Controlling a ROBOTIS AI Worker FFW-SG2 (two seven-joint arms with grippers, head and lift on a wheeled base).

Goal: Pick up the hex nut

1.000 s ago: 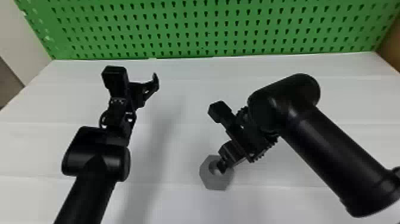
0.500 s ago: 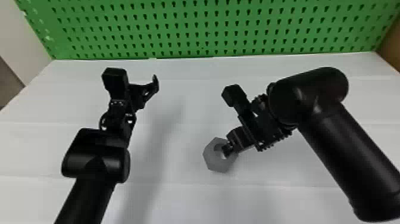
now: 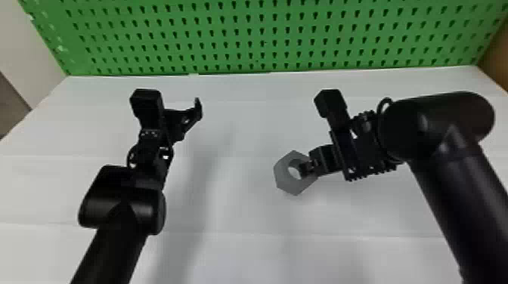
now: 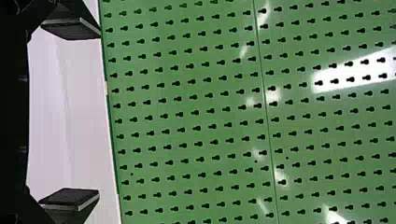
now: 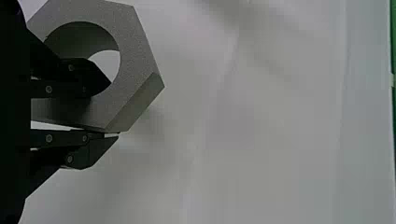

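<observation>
In the head view my right gripper (image 3: 308,170) is right of centre, shut on the right-hand side of the grey hex nut (image 3: 284,177). The right wrist view has the hex nut (image 5: 135,56) pinched through its wall by my right gripper (image 5: 114,112): one finger sits inside the hole, the other against an outer face. My left gripper (image 3: 189,121) is parked at the left above the table, holding nothing. Its two fingers stand wide apart in the left wrist view, where the left gripper (image 4: 70,114) faces the pegboard.
A white table (image 3: 242,211) lies under both arms. Behind it a green pegboard (image 3: 257,37) rises along the back edge. A brown surface (image 3: 495,60) stands at the far right.
The right arm has moved back and to the right, and the hex nut has come along, shifting the same way in the head view. My left arm has kept still.
</observation>
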